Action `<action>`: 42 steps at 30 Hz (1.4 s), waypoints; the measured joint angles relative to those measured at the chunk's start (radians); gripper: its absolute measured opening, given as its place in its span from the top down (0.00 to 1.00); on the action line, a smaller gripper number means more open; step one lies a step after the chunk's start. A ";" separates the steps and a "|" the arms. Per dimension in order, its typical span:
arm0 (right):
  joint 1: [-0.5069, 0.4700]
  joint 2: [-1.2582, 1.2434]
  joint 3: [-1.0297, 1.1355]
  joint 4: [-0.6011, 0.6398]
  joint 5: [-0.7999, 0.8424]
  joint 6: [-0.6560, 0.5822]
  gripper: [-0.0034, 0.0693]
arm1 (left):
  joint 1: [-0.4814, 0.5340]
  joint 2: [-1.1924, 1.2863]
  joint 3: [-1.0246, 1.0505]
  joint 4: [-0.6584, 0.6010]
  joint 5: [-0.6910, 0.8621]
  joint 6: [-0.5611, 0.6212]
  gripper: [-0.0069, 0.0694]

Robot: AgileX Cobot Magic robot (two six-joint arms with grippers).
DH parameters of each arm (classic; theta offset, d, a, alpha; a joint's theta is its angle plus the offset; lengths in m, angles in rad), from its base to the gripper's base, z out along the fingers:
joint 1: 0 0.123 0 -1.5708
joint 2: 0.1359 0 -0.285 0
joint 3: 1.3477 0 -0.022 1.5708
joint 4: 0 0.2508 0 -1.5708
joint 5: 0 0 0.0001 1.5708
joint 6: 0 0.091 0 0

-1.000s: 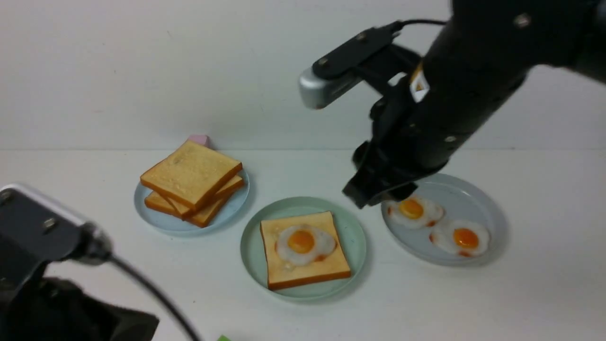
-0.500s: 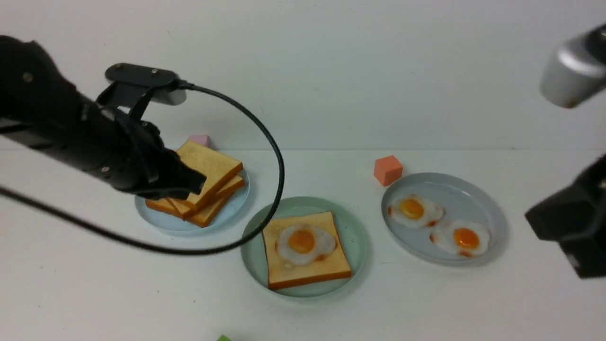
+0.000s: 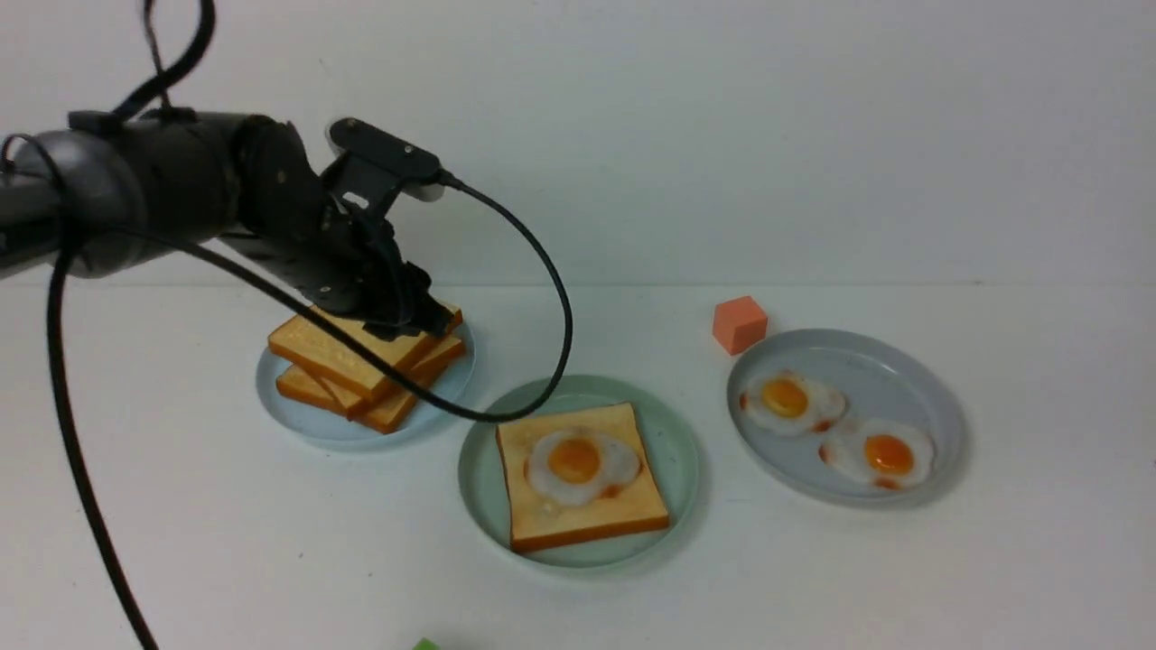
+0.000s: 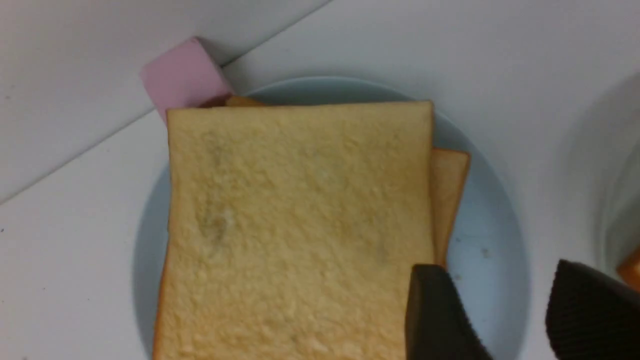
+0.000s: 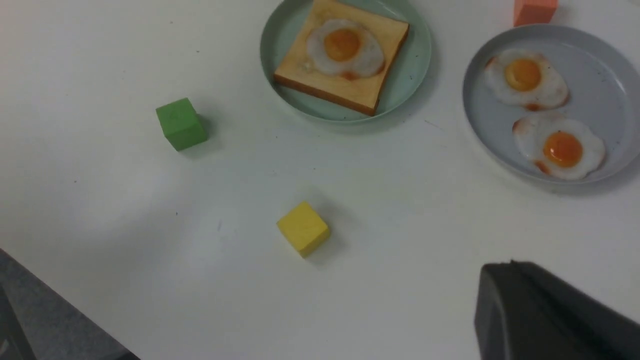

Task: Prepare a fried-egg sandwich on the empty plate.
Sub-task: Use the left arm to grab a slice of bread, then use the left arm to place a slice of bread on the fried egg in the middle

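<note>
The mint-green plate [image 3: 677,451] sits at the table's middle and holds one toast slice [image 3: 623,515] with a fried egg [image 3: 578,462] on top. The right wrist view shows the same plate [image 5: 415,75], toast [image 5: 350,90] and egg [image 5: 345,47]. To its left, a pile of plain toast [image 3: 343,348] rests on a pale blue plate [image 3: 307,424]. My left gripper [image 3: 424,320] hovers open at the pile's right corner. In the left wrist view, the left gripper [image 4: 497,280] has one finger over the top slice [image 4: 300,225] and the other beyond the slice's edge. My right gripper [image 5: 500,270] is shut and empty, high over bare table.
A grey plate [image 3: 903,370] at the right carries two fried eggs [image 3: 793,402] [image 3: 878,451]. An orange cube [image 3: 740,323] stands behind it. A pink block [image 4: 182,75] sits behind the toast plate. A green cube [image 5: 181,123] and a yellow cube [image 5: 303,228] lie on the near table.
The right arm has pulled back out of the front view and its gripper has shut. The left arm has swung in over the toast pile and its jaws have opened.
</note>
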 joint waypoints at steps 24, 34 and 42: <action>0.000 -0.002 0.000 0.011 0.000 0.023 0.93 | 0.001 0.150 -0.018 0.082 -0.108 0.000 0.86; 0.000 -0.002 0.000 0.006 0.002 0.023 0.92 | -0.002 -0.012 -0.006 0.090 -0.016 0.000 0.85; 0.000 -0.045 0.000 -0.041 0.024 0.023 0.92 | -0.199 -0.250 0.161 0.087 0.038 0.173 0.85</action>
